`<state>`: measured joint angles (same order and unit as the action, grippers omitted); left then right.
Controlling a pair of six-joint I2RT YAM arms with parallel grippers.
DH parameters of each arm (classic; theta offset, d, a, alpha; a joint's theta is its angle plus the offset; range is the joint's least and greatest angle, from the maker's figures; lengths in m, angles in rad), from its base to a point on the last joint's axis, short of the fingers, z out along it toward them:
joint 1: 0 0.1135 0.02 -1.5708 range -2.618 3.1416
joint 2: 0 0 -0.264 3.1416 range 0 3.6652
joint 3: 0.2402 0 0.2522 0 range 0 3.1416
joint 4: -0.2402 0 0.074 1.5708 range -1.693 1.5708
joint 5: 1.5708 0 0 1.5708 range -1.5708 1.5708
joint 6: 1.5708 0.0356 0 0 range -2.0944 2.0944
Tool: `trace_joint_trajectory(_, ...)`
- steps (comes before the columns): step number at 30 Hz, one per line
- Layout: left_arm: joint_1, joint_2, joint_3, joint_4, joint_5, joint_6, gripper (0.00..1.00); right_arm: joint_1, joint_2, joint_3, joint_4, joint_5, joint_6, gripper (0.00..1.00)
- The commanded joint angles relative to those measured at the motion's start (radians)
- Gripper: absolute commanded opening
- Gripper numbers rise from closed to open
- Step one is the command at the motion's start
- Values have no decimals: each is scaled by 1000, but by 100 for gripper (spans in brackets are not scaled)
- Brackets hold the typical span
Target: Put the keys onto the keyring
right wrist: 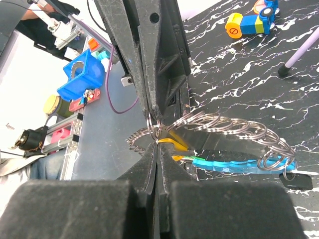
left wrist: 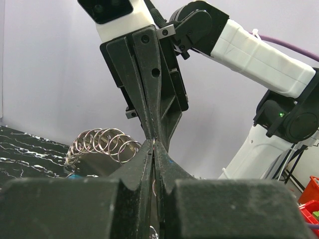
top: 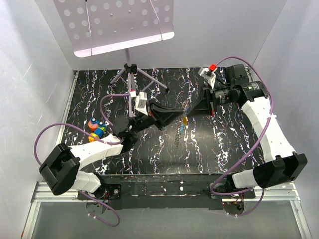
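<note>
The right gripper (right wrist: 157,147) has its two black jaws pressed flat together, with no gap. Meeting it tip to tip from the opposite side is the left gripper (right wrist: 152,112), also clamped tight. The two form one line above the middle of the black marbled table (right wrist: 239,64). At the point where the tips meet sits one small loop of a chain of key rings (right wrist: 219,121), which the left gripper appears to pinch. From there the chain arcs away to one side of both tools and sags toward the table. The yellow key (right wrist: 172,142) starts right at the right gripper's tips, its long axis pointing off sideways, across the line of the fingers. Whether those jaws hold this key or only the ring beside it is not clear. The blue key (right wrist: 224,165) lies further out along the same direction, below the chain and close to its far end. Both arms are equally near the joint, so the next move likely turns on the yellow key's angle against the pinched ring.
</note>
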<state>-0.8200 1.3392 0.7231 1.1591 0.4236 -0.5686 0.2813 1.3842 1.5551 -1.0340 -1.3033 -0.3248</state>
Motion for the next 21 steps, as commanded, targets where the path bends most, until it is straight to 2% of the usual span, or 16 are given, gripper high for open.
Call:
trace_joint_trajectory(1,16,-55,33,34,0,19,0,4,-33,-13,18,-21,-10,1)
trace_joint_trajectory(5,22,-61,29,25,15,19,0,4,-36,-21,17,-2,-14,1)
trace_joint_trajectory(7,25,-63,25,22,20,16,0,4,-37,-17,9,-11,-22,11)
trace_joint_trajectory(9,28,-58,25,22,29,10,0,4,-36,-4,0,-16,-30,26)
trace_joint_trajectory(11,32,-54,25,28,37,0,0,2,-31,16,-18,-16,-48,35)
trace_joint_trajectory(21,32,-26,39,62,70,-47,0,4,33,125,-67,-31,-77,39)
